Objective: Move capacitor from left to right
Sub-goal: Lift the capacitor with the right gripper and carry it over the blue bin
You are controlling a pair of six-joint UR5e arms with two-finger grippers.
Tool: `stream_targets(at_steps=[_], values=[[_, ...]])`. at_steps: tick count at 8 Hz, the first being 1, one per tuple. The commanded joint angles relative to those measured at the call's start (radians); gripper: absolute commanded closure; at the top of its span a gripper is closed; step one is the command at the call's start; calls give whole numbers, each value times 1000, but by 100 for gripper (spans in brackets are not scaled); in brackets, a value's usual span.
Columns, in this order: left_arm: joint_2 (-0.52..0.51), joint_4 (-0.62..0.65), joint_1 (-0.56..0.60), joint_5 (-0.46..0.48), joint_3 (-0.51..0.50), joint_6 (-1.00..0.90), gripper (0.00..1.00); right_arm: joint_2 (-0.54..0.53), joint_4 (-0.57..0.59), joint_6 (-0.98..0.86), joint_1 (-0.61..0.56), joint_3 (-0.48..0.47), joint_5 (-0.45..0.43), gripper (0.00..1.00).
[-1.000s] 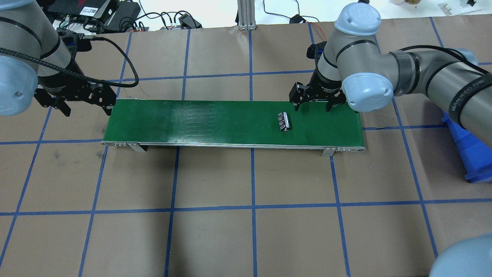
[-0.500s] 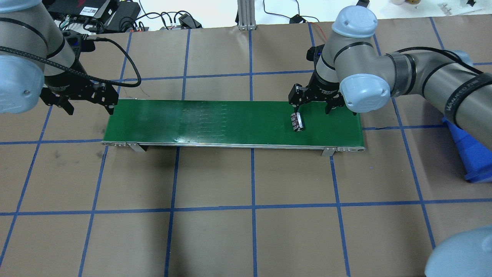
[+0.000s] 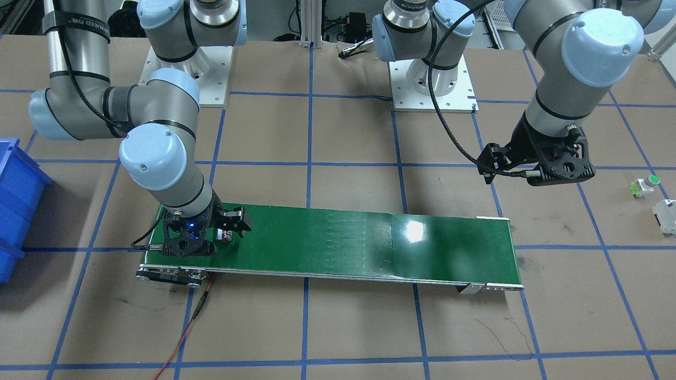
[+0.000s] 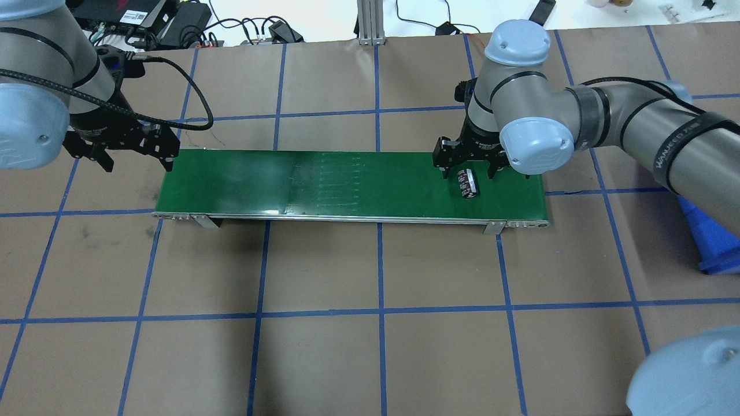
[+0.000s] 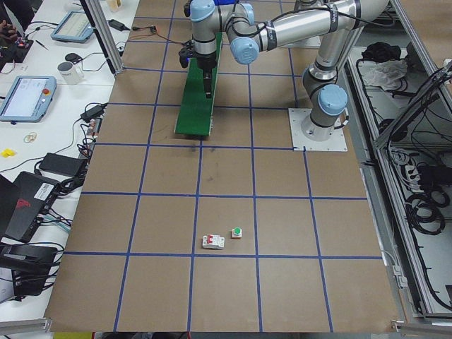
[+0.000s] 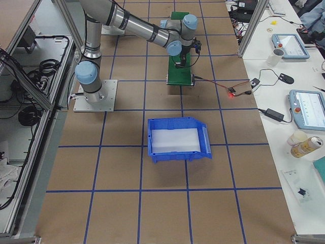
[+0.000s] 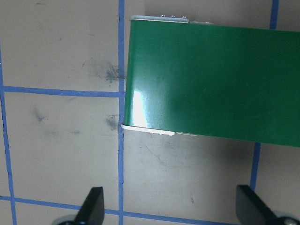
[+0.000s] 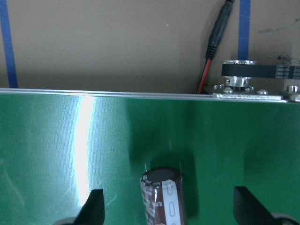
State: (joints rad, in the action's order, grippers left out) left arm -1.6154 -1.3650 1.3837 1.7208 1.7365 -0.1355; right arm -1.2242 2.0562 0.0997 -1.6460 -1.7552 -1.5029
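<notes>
**Right tool spread around the capacitor at the belt's right end**

The right tool (image 4: pixel 468 171), black metal with two blunt fingers, points down with its fingers spread wide over the right end of the long, flat, glossy green conveyor belt (image 4: pixel 347 185). Between those fingers, touching neither, the stubby dark brown-black cylindrical capacitor (image 4: pixel 467 184) lies on its side on the belt. Its sleeve is shiny with a pale printed stripe. In the right wrist view its lower part is cut off by the frame edge and only the tool's fingertips show. From the front-facing camera the tool's body hides most of it.

The left tool (image 4: pixel 139 163), of the same black build, is also spread apart. It hangs just off the belt's left end with only the matte brown paper surface (image 4: pixel 370 346) between its fingers.

The belt has thin aluminium side rails and carries bright patches of glare. At its right end a small toothed metal pulley (image 8: pixel 239 69) and a red-and-black wire (image 8: pixel 213 47) sit just beside the rail. Blue tape marks the surface in a grid, and dark smudges mark it by the belt's left end.

Beyond the right end stands a blue plastic bin (image 6: pixel 177 140), cut off in the overhead view. Well past the left end lie a small white part with a green round cap (image 3: pixel 645 184) and a white-grey blocky part (image 3: pixel 664 216), too small for detail.
</notes>
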Motion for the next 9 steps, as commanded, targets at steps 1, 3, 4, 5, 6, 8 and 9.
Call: stream_targets(at_steps=[1,3,4,5,6,8,9], values=[[-1,0,0,-3,6,0,0,11,-33,-12,-2,-26,-98,55],[-3,0,0,-3,8,0,0,-1,-68,-11,0,-14,-111,100],[-3,0,0,-4,8,-1,0,-9,-80,-14,11,3,-128,100],[-3,1,0,-3,5,-1,0,-24,-118,-12,27,52,-158,100],[-4,1,0,-4,5,-1,0,-53,-192,-23,75,107,-161,100],[-4,0,0,-4,6,-4,0,-128,-302,-281,267,166,-161,100],[-4,1,0,-4,6,-4,0,-147,-321,-399,352,180,-174,100]])
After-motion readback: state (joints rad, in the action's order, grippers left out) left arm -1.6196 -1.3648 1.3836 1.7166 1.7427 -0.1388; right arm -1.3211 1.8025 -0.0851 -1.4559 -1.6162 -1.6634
